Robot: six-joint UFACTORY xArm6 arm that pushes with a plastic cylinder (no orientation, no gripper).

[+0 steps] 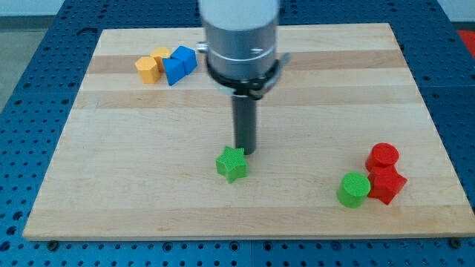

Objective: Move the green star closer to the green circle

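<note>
My tip sits just behind the green star, touching or nearly so. No fingers here, only a rod. From the star, the green circle lies well off toward the view's right, slightly lower on the tabletop.

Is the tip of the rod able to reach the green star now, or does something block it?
Probably yes. My tip stands right at the top edge of the green star, and no other block lies between them.
</note>
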